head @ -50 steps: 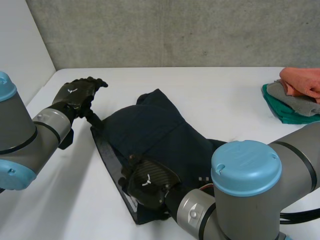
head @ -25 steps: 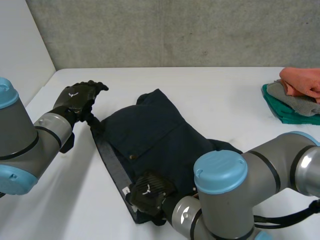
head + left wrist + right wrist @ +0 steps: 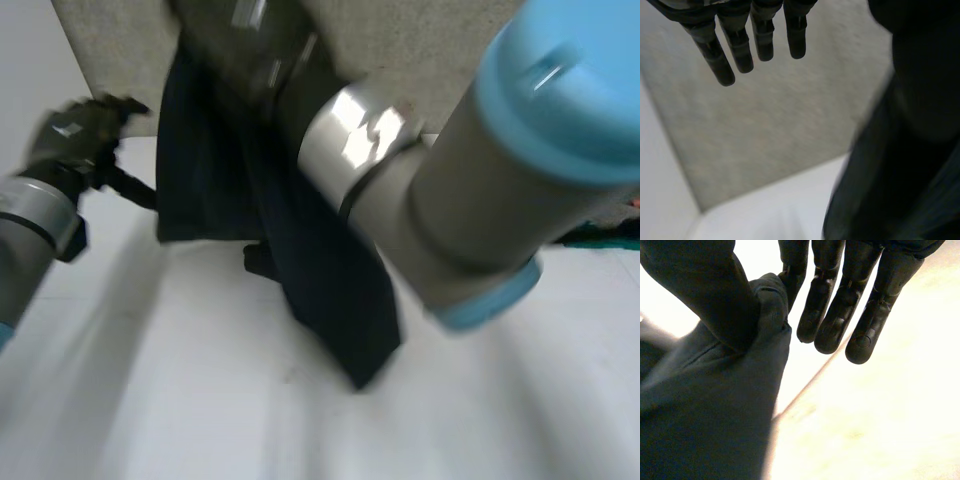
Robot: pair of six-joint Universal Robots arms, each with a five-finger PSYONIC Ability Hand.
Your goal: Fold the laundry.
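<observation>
While aloft, dark garment [image 3: 330, 280] in pinch of right robot hand [image 3: 840, 290].

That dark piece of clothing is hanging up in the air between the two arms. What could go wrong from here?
1. The right robot hand pinches just a small fold of the dark garment between its thumb and a finger. That fold could slip, dropping that side.
2. No cloth is held by the left robot hand, and the garment hangs bunched and lopsided. It may land crumpled on the white table instead of flat.
</observation>
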